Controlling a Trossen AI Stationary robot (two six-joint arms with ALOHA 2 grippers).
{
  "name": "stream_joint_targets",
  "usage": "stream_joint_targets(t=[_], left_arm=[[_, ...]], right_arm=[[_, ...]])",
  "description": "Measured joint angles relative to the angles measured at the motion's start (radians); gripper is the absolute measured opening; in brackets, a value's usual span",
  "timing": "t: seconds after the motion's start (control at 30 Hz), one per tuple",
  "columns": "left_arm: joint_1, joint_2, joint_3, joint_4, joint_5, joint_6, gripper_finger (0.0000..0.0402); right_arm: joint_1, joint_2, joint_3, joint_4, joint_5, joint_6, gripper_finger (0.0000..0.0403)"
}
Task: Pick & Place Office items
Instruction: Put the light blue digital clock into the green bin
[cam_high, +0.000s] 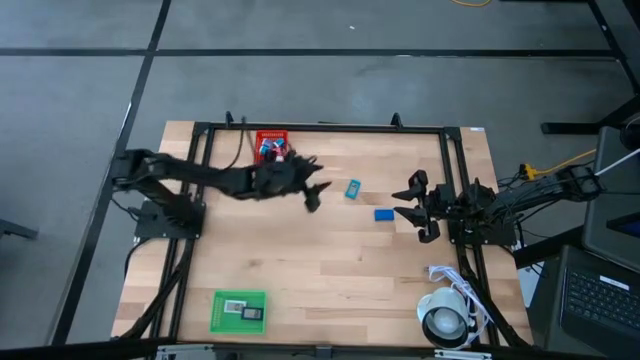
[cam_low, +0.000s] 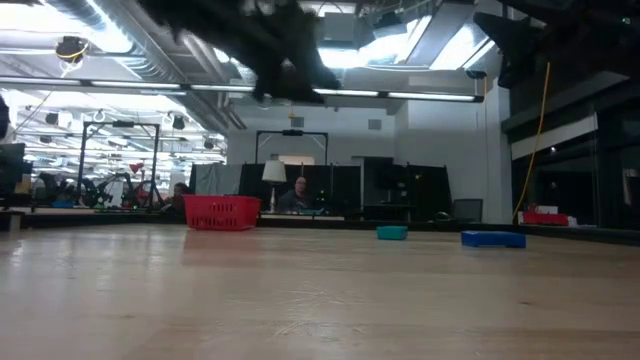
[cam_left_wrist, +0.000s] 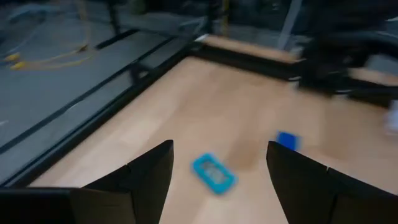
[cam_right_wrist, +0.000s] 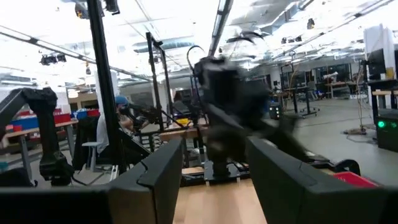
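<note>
I have the left tool (cam_high: 314, 194) hanging above the surface (cam_high: 300, 260), fingers apart and empty — the teal item (cam_high: 353, 188) lies on the wood just at its 3 o'clock, the blue item (cam_high: 384, 214) farther at about 4 o'clock. Two loose pieces out here: one teal, rounded and flat, one blue, flat and blocky. The right tool (cam_high: 412, 208) waits beside the blue one at its 3 o'clock, fingers apart, empty. One red bin (cam_high: 271, 146) at 12, one green bin (cam_high: 240, 311) at 7.
</note>
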Motion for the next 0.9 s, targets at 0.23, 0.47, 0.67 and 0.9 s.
stream_joint_targets(t=[0.23, 0.47, 0.67, 0.9], left_arm=[[0.12, 0.246, 0.096, 0.052, 0.024, 0.01, 0.0227], [0.152, 0.482, 0.348, -0.08, -0.067, 0.033, 0.0226], [0.146, 0.627, 0.562, -0.282, -0.141, 0.007, 0.0255], [0.114, 0.701, 0.633, -0.308, -0.166, -0.126, 0.0283]], right_arm=[[0.041, 0.0, 0.126, -0.135, 0.252, -0.107, 0.0183], [0.047, 0.025, 0.333, -0.627, 0.658, -0.027, 0.0183], [0.048, 0.057, 0.383, -0.679, 0.717, -0.052, 0.0183], [0.048, 0.058, 0.428, -0.687, 0.702, -0.138, 0.0183]])
